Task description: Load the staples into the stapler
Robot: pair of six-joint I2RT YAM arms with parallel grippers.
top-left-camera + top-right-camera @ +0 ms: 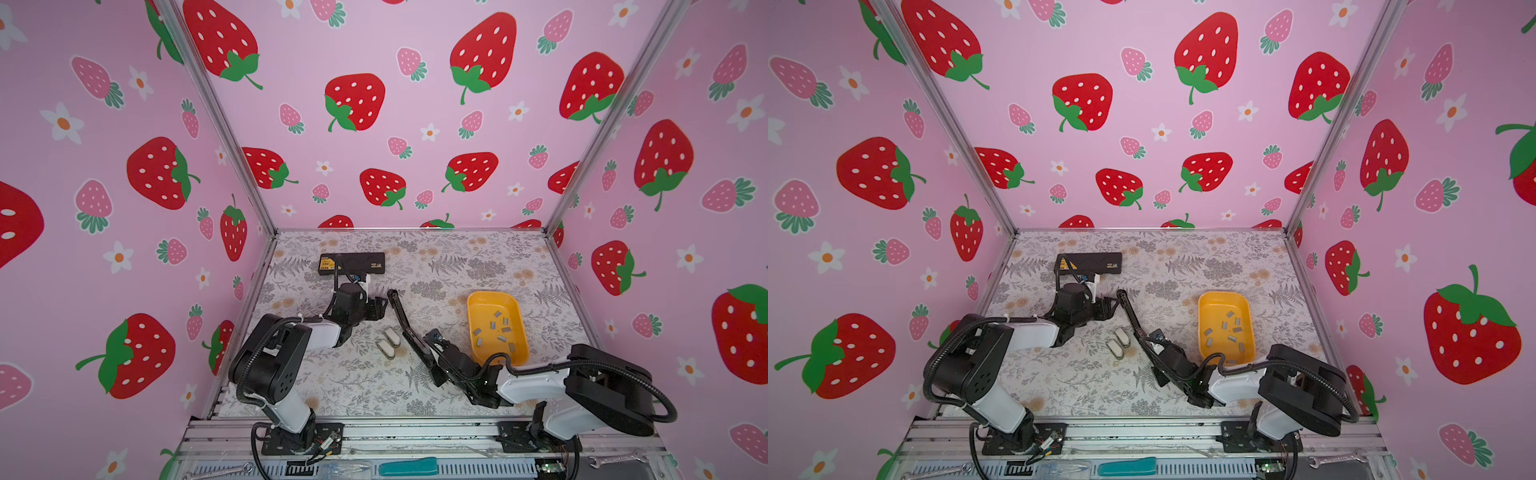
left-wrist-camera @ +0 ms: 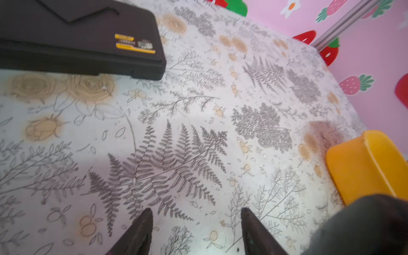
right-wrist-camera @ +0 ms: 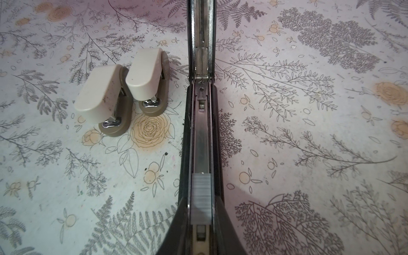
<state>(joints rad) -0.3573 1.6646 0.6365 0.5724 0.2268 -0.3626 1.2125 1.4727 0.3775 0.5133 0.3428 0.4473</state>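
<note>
Three pink walls (image 1: 415, 124) printed with red and pink strawberries and white flowers close in the surface (image 1: 457, 257). Bare metal posts (image 1: 222, 124) stand at its two back corners. The surface is pale, printed with grey ferns and tan roses. A metal rail (image 1: 415, 432) runs along its front edge and carries both arm bases.

A black case (image 1: 353, 262) lies flat near the back left corner. A yellow tray (image 1: 484, 309) sits by the right edge, and loose staples (image 1: 505, 330) lie scattered in it. Two white staplers (image 1: 388, 341) stand side by side just front of the middle.

The black stapler (image 1: 409, 332) lies slantwise across the middle with its lid swung up. In the right wrist view one strip of staples rests in its open channel. The right gripper (image 1: 430, 361) clamps the stapler's front end, a finger pressed on each side. The left gripper (image 1: 380, 305) hangs just beside the raised lid's tip. Its jaws are apart with only the surface between them.
</note>
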